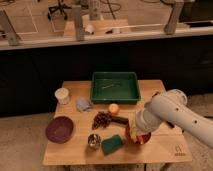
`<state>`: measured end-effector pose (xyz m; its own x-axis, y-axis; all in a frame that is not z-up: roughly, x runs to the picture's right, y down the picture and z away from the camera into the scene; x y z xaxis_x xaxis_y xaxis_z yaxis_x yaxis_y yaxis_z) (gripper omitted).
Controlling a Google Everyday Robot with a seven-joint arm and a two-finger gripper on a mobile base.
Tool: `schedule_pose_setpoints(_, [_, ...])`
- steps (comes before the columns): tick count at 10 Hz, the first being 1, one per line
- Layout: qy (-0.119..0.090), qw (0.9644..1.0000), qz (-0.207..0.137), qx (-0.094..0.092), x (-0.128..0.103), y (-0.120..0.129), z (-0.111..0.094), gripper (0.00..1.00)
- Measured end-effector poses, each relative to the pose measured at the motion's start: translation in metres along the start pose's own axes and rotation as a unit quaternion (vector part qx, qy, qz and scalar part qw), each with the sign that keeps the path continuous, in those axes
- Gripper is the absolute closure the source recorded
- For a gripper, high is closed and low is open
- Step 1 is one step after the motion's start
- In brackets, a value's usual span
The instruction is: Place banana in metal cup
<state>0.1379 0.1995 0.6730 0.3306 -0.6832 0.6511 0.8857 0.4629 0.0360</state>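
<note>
The metal cup (93, 141) is small and shiny, and stands near the table's front edge, left of a green sponge (113, 144). My gripper (134, 130) is at the end of the white arm (165, 112), low over the red bowl (140, 138) at the front right, about two cup widths right of the metal cup. A pale yellow strip at the gripper's left side looks like the banana (132, 123). Most of it is hidden by the arm, and I cannot tell whether it is held.
A green tray (115, 86) sits at the back of the wooden table (165, 150). A white cup (62, 95) and a grey-blue cloth are at the left. An orange (114, 108), dark grapes (102, 120) and a purple bowl (59, 129) lie nearby.
</note>
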Motion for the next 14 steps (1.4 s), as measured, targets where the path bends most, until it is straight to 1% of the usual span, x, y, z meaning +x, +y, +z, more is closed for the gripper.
schedule_pose_setpoints(2, [-0.015, 0.9992, -0.023, 0.030, -0.009, -0.019, 0.000, 1.00])
schedule_pose_setpoints(3, [-0.022, 0.9975, -0.041, 0.054, -0.017, -0.038, -0.002, 1.00])
schedule_pose_setpoints(4, [-0.029, 0.9940, -0.062, 0.085, -0.027, -0.059, -0.006, 1.00])
schedule_pose_setpoints(5, [-0.035, 0.9904, -0.079, 0.107, -0.037, -0.075, -0.009, 1.00])
schedule_pose_setpoints(6, [-0.040, 0.9873, -0.094, 0.121, -0.045, -0.088, -0.009, 1.00])
schedule_pose_setpoints(7, [-0.048, 0.9829, -0.118, 0.134, -0.059, -0.108, -0.004, 1.00])
schedule_pose_setpoints(9, [-0.060, 0.9767, -0.146, 0.145, -0.078, -0.133, 0.006, 1.00])
schedule_pose_setpoints(10, [-0.070, 0.9725, -0.163, 0.151, -0.091, -0.148, 0.020, 1.00])
schedule_pose_setpoints(12, [-0.076, 0.9692, -0.178, 0.153, -0.099, -0.156, 0.034, 1.00])
schedule_pose_setpoints(14, [-0.077, 0.9679, -0.188, 0.149, -0.102, -0.152, 0.051, 1.00])
